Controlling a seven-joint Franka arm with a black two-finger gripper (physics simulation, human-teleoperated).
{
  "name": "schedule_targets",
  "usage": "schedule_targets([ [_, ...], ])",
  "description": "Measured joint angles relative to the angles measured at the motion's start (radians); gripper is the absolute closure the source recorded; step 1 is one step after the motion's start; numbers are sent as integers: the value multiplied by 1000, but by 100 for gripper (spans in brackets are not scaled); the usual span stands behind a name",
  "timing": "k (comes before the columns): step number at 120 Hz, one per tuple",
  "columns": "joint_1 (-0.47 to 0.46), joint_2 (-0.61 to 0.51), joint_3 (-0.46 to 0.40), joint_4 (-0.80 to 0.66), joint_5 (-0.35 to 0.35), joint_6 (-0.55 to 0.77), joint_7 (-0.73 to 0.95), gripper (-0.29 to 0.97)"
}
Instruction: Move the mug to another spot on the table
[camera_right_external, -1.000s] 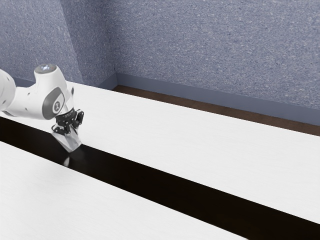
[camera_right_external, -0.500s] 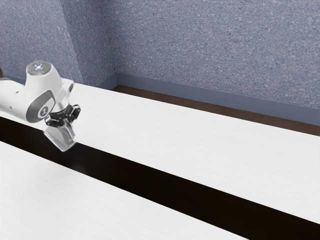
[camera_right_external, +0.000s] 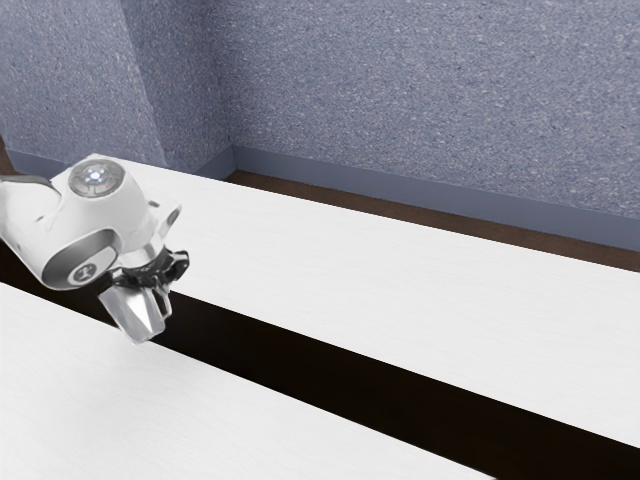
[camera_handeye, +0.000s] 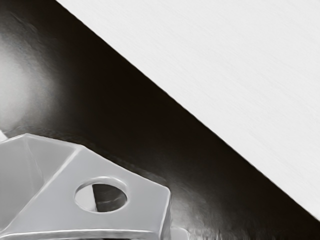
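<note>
A pale grey, faceted mug (camera_right_external: 138, 315) hangs tilted under my hand at the exterior view's left, over the near edge of the table's black stripe (camera_right_external: 350, 385). My gripper (camera_right_external: 148, 284) is shut on the mug's upper part, its black fingers showing just above it. In the wrist view the mug (camera_handeye: 55, 200) lies right under the hand, and its handle with a round hole (camera_handeye: 101, 196) faces the camera.
The table (camera_right_external: 400, 280) is white with a wide glossy black stripe across it, also seen in the wrist view as a black stripe (camera_handeye: 125, 115) beside white tabletop (camera_handeye: 240, 75). A blue-grey wall and a dark floor strip lie behind the far edge.
My hand, still holding the mug, first rose toward the exterior view's left. It has since swung down and nearer the camera, and the mug now hangs lower.
</note>
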Motion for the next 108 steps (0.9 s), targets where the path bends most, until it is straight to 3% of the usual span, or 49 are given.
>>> schedule_targets([
  [20, -6, -34, -110, -46, 2, 15, -95, 77],
  [76, 7, -25, -301, -101, 8, 342, -351, 79],
  [84, 19, -20, -310, -97, 85, 360, -376, 79],
  [108, 66, -20, -313, -47, 498, 390, -438, 79],
])
